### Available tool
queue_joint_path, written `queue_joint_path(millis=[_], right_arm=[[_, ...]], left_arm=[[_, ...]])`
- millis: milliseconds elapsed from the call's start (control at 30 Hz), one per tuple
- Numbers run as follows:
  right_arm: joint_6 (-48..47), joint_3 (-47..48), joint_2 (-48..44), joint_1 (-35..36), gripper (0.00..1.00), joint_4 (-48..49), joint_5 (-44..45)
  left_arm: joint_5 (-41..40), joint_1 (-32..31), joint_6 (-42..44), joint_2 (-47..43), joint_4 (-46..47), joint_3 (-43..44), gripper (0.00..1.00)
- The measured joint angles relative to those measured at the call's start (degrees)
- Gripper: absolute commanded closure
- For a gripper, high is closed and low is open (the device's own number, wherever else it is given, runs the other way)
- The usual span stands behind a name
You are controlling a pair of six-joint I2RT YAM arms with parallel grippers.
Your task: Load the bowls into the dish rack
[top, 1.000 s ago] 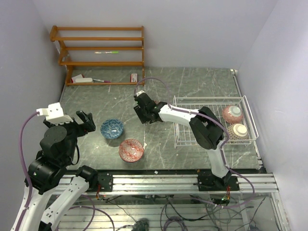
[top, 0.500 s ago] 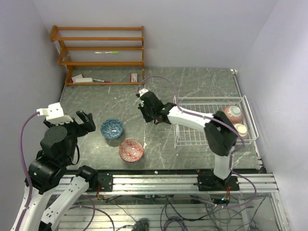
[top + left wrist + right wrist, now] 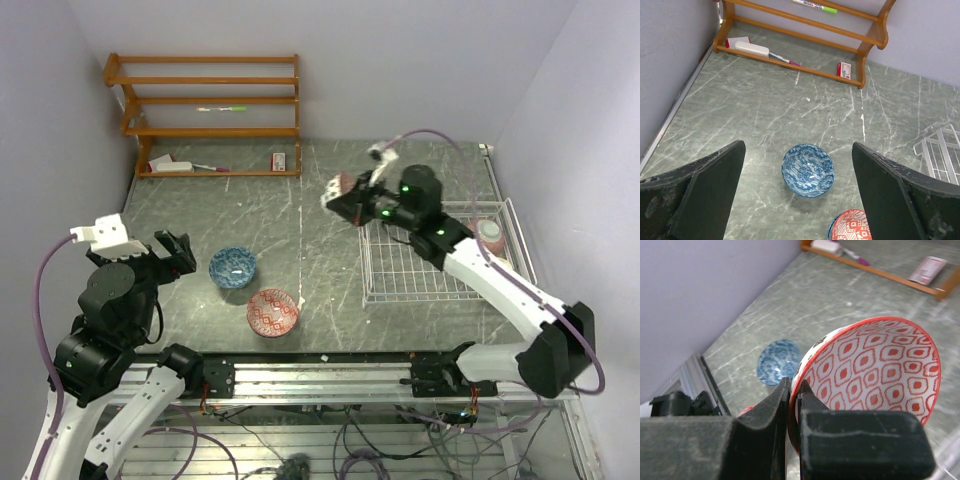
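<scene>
Gripper of the right arm (image 3: 794,390) is clenched on the rim of a red-patterned bowl (image 3: 875,365), with one finger inside the wall and one outside. This bowl is tilted and held in the air above the table (image 3: 300,200), just beside the far left corner of the dish rack (image 3: 400,275). Its inside shows red drop shapes on white under a red rim.

Left gripper (image 3: 177,250) is released, jaws wide apart with nothing between them. It hangs well to the left of the dish rack.

Blue bowl (image 3: 807,170) stands upright on the table, well to the left of the dish rack. A second red bowl (image 3: 273,312) stands upright just beside it, also left of the rack.

One pink bowl (image 3: 490,231) sits inside the dish rack at its far right corner, partly hidden by the right arm.

Wooden shelf (image 3: 210,100) stands beyond the rack to its far left. It carries a small red-and-white box (image 3: 843,69), whose print is too small to read, and a green marker (image 3: 815,6).
</scene>
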Motion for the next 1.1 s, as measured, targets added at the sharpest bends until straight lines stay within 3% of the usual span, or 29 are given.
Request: queue_joint_path(millis=[200, 433, 667, 967, 1100], right_arm=[[5.2, -9.7, -8.5, -16.0, 1.0, 0.9, -7.1], [9.7, -13.7, -12.0, -23.8, 1.0, 3.1, -15.0], [19.7, -25.7, -10.9, -35.3, 1.0, 13.2, -25.0], [31.8, -32.3, -1.6, -39.3, 1.0, 30.6, -34.6], [33.2, -32.3, 0.7, -39.8, 0.97, 32.6, -35.4]], left_arm=[[0.3, 0.0, 0.6, 0.0, 0.0, 0.8, 0.01], [0.6, 0.0, 0.8, 0.3, 0.1, 1.0, 0.01], [0.9, 0.0, 0.9, 0.7, 0.1, 1.1, 0.01], [1.0, 0.0, 1.0, 1.3, 0.1, 1.4, 0.01], [1.1, 0.0, 1.0, 1.9, 0.2, 1.4, 0.01]])
